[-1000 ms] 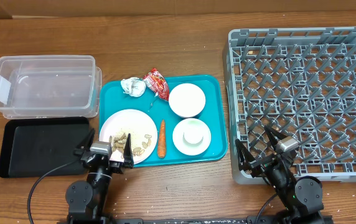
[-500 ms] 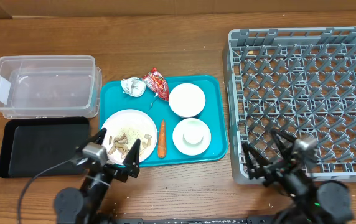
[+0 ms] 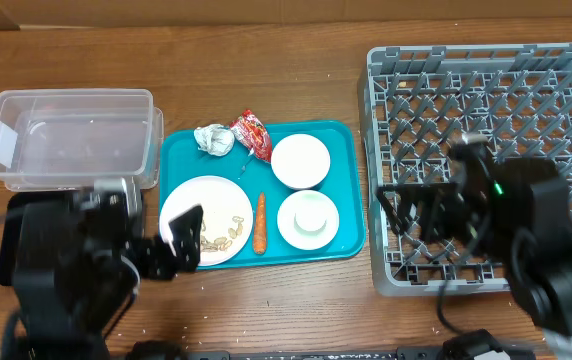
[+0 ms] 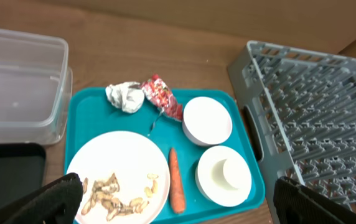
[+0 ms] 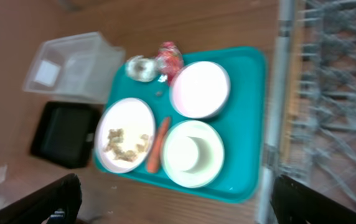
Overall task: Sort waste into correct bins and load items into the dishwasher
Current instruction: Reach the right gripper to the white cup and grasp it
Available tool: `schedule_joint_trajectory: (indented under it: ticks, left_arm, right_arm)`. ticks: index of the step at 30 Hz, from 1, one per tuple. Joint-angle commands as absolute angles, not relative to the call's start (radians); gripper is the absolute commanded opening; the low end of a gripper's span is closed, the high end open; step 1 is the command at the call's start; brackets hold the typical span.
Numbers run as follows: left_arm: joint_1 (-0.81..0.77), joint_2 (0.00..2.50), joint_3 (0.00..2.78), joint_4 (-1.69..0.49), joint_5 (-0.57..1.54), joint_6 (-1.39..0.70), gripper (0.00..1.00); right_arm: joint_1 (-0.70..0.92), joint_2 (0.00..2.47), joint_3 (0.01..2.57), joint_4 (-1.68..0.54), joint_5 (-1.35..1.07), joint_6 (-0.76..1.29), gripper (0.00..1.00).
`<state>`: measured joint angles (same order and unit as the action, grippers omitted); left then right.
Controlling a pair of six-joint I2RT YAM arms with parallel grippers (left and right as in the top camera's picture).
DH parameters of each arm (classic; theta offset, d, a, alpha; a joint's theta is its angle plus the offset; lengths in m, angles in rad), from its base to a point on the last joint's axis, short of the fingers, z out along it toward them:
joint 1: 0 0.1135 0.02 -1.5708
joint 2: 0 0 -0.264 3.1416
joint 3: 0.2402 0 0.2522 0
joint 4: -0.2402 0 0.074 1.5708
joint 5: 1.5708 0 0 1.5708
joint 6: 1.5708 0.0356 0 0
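Observation:
A teal tray (image 3: 351,240) holds a white plate of peanut shells (image 3: 206,215), a carrot (image 3: 260,222), an empty white bowl (image 3: 300,161) and a white cup on a saucer (image 3: 308,218). Crumpled paper (image 3: 212,139) and a red wrapper (image 3: 251,134) lie at its far edge. My left gripper (image 3: 171,245) is open and empty, raised above the tray's front left; in the left wrist view (image 4: 178,205) its fingers frame the plate (image 4: 119,174) and carrot (image 4: 175,186). My right gripper (image 3: 416,210) is open and empty, raised over the rack's left edge, and also shows in the right wrist view (image 5: 181,205).
A clear plastic bin (image 3: 66,135) stands far left, with a black bin (image 4: 10,168) in front of it, mostly hidden by my left arm in the overhead view. A grey dish rack (image 3: 486,100) fills the right side, beside the tray.
Both arms have risen from the table's front edge toward the overhead camera and look much larger. Left gripper is now over the plate's left edge, right over the rack's left side.

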<state>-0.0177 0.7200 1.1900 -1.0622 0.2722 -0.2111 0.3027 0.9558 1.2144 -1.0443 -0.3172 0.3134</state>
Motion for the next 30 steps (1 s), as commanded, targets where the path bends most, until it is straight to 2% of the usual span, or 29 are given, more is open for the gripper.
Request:
schedule_joint_trajectory:
  ticks: [1, 4, 10, 13, 23, 25, 28, 30]
  left_arm:
    - [-0.014, 0.819, 1.271, -1.087, 0.303, -0.242, 1.00]
    - [-0.014, 0.857, 1.271, -1.094, 0.339, -0.243, 1.00]
    - [-0.014, 0.895, 1.272, -1.092, 0.325, -0.243, 1.00]
    - [-0.014, 0.894, 1.274, -1.085, 0.278, -0.244, 1.00]
    - [-0.014, 0.895, 1.274, -1.096, 0.273, -0.210, 1.00]
    - [-0.014, 0.895, 1.274, -1.096, 0.274, -0.205, 1.00]
    - [-0.014, 0.895, 1.274, -1.096, 0.274, -0.206, 1.00]
    - [-0.014, 0.895, 1.274, -1.096, 0.274, -0.206, 1.00]
  right_arm:
    - [0.323, 1.060, 1.246, -0.984, -0.529, 0.309, 1.00]
    - [0.397, 1.137, 1.246, -0.981, -0.446, 0.338, 1.00]
    - [0.692, 1.347, 1.246, -1.019, -0.061, 0.490, 1.00]
    - [0.781, 1.482, 1.246, -1.016, 0.063, 0.571, 0.95]
    - [0.796, 1.732, 1.245, -0.912, 0.073, 0.595, 0.89]
    - [0.799, 1.738, 1.245, -0.901, 0.070, 0.595, 0.86]
    - [0.798, 1.738, 1.245, -0.886, 0.071, 0.596, 0.69]
    - [0.798, 1.737, 1.246, -0.877, 0.082, 0.596, 0.63]
